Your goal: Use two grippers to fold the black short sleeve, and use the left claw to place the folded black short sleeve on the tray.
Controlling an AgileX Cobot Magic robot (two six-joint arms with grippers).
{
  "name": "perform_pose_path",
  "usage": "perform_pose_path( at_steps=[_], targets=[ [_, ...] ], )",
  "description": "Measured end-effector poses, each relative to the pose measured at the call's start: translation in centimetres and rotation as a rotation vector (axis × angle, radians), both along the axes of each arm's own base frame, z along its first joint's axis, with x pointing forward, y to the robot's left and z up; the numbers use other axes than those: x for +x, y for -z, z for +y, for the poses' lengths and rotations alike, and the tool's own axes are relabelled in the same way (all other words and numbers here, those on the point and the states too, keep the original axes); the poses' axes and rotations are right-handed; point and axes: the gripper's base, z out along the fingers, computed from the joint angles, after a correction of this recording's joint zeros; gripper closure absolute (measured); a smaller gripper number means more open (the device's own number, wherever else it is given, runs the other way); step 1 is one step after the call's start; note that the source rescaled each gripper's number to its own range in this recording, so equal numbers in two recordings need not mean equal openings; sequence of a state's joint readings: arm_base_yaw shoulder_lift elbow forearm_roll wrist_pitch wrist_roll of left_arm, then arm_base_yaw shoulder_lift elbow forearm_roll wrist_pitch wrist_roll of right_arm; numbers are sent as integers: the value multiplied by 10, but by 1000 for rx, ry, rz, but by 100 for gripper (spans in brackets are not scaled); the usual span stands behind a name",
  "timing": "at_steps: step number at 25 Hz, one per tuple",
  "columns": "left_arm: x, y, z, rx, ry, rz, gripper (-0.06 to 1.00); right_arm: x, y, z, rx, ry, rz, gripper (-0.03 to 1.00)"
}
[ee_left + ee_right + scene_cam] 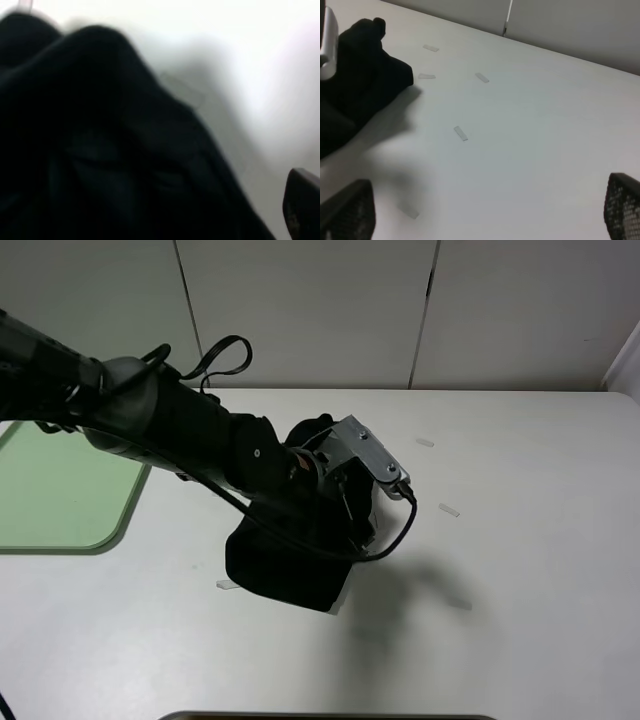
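Beneath the left hand, the folded black short sleeve hangs gripped above the table.

The black short sleeve is bunched into a compact, thick bundle with rounded, uneven edges, located near the middle of the white table; its upper portion is covered by the arm above it. In the left wrist view its dark, blurred folds fill most of the frame. The tray is a flat, pale green panel with rounded corners, lying at the table's left edge, well apart from the garment.
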State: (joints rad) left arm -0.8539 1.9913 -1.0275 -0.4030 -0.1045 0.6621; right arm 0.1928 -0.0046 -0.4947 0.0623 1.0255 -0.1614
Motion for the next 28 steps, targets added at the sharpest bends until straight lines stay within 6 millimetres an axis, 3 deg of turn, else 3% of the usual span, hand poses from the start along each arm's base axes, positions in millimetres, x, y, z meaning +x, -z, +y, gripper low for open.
perform_pose_path(
  at_steps=[7, 14, 19, 24, 28],
  targets=[
    [-17, -8, -22, 16, 189, -155, 9, 0, 0, 0, 0, 0, 0, -3],
    [-16, -14, -28, -37, 181, -224, 9, 0, 0, 0, 0, 0, 0, -3],
    [-11, -47, -30, -184, 101, -311, 9, 0, 0, 0, 0, 0, 0, -3],
    [1, -86, -12, -265, 15, -340, 9, 0, 0, 0, 0, 0, 0, -3],
    [21, -90, 15, -224, -71, -275, 9, 0, 0, 0, 0, 0, 0, -3]
  ],
)
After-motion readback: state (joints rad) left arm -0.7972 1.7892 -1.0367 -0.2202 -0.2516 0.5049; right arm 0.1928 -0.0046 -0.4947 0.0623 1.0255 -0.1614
